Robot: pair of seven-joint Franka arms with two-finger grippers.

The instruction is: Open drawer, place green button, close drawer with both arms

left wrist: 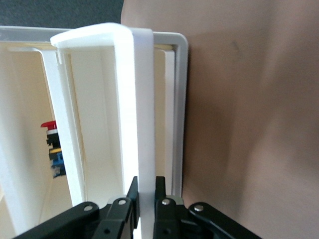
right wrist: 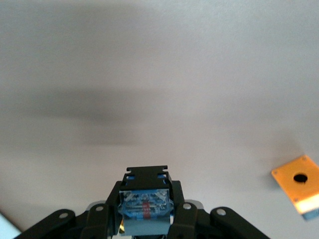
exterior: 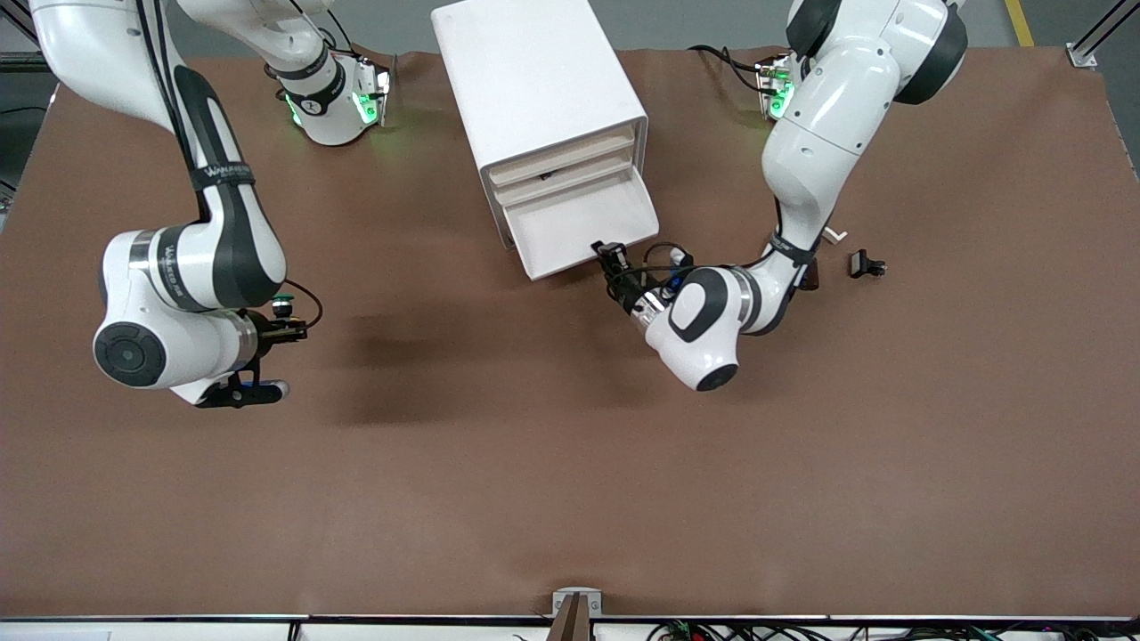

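Clamping the drawer's (exterior: 583, 233) front lip, the left gripper (exterior: 609, 256) has its jaws shut on the thin white panel; the left wrist view shows the panel (left wrist: 144, 124) running straight up between the two black fingers (left wrist: 160, 199). That pinch on the edge looks like the handle for pulling, since the front has no knob to hook. The drawer stands pulled well out of the cabinet (exterior: 539, 85), its tray bare as far as the front view shows, so it seems ready to take the part. Deeper inside the cabinet, the left wrist view catches a red-capped part (left wrist: 49, 125) over something blue, on another level; what it is I cannot tell.

The right gripper (exterior: 289, 331) is closed on the button (exterior: 282, 307), whose green cap shows just above the fingers in the front view. From the right wrist, the blue-black body (right wrist: 145, 206) sits squarely between the jaws. This arm holds it over bare table toward the right arm's end, well apart from the drawer, probably to keep clear while the drawer comes open. An orange cube (right wrist: 298, 185) appears in the right wrist view only. A small black clip (exterior: 866, 264) lies toward the left arm's end.

Opening looks done; carrying the button across and dropping it in comes next.
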